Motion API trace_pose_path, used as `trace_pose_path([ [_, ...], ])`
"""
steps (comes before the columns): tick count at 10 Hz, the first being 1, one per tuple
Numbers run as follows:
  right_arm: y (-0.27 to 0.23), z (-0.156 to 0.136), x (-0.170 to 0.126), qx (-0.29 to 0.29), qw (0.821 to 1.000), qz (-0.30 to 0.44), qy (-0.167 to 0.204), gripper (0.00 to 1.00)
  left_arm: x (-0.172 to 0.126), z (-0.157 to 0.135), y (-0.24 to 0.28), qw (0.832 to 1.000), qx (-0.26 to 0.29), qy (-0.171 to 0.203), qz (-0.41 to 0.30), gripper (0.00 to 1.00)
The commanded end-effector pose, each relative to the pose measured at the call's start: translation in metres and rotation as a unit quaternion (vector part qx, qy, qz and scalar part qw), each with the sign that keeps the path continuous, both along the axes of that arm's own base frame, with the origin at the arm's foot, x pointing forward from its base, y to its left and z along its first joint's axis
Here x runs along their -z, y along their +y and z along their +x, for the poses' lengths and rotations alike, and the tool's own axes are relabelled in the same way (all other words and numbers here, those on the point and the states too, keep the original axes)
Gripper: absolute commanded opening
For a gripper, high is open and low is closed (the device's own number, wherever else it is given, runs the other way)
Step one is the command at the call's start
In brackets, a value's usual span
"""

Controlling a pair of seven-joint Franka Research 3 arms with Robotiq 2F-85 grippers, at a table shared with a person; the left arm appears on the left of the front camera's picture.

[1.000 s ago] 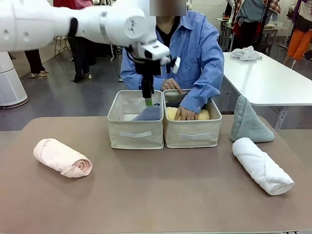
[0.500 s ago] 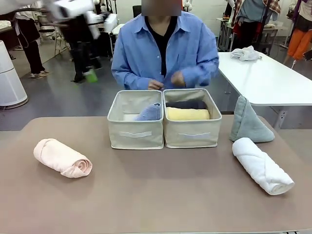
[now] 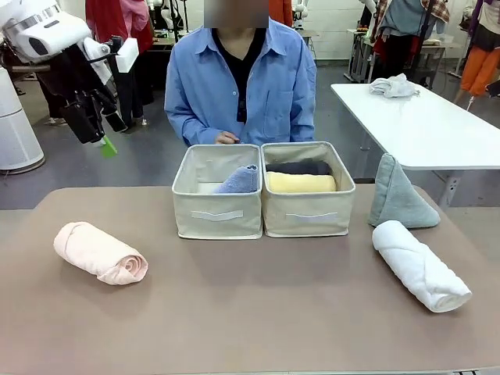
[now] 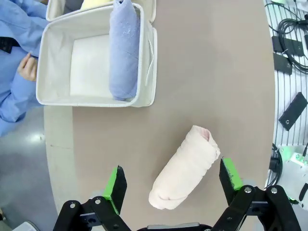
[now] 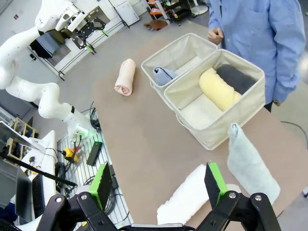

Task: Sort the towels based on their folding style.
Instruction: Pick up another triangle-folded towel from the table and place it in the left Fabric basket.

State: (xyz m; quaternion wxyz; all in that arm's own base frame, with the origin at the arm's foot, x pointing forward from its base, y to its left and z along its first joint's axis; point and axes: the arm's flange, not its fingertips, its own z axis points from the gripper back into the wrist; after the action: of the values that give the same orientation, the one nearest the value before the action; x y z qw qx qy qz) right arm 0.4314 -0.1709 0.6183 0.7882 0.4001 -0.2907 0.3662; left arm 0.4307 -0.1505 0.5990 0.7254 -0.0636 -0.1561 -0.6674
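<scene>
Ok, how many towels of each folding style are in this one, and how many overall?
Rolls: 5 (pink roll, white roll, yellow roll, dark grey roll, pale blue roll)
Cones: 1 (grey-green cone)
Total: 6 towels

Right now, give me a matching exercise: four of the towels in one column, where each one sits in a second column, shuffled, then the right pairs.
Towels:
1. pink roll
2. pale blue towel
3. yellow roll
4. white roll

Places:
A. in the right basket, beside the dark grey roll
B. on the table, next to the grey-green cone
C. in the left basket
D. on the table's left part, by itself

Pairs: 1-D, 2-C, 3-A, 4-B.
</scene>
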Motion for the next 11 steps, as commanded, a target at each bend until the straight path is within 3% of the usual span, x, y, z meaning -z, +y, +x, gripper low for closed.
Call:
trace_pose_path([
  [1,0.001,-0.001,-0.001,0.001,1.0,0.01,-0.004,1.0,-0.005,0.007,0.001,1.0,-0.001,0.005,0.002,1.0],
  [3,0.001,-0.001,-0.001,0.001,1.0,0.01,-0.004,1.0,-0.001,0.002,0.0,1.0,0.0,0.001,-0.001,1.0],
  [5,0.001,-0.001,-0.001,0.001,1.0,0.01,-0.004,1.0,-0.006,0.026,0.062,0.992,0.015,0.015,-0.128,1.0],
  [8,0.001,-0.001,-0.001,0.001,1.0,0.01,-0.004,1.0,-0.009,0.027,0.165,0.963,0.036,0.002,-0.266,1.0],
  [11,0.001,-0.001,-0.001,0.001,1.0,0.01,-0.004,1.0,0.005,0.004,0.252,0.936,0.028,0.02,-0.351,1.0],
])
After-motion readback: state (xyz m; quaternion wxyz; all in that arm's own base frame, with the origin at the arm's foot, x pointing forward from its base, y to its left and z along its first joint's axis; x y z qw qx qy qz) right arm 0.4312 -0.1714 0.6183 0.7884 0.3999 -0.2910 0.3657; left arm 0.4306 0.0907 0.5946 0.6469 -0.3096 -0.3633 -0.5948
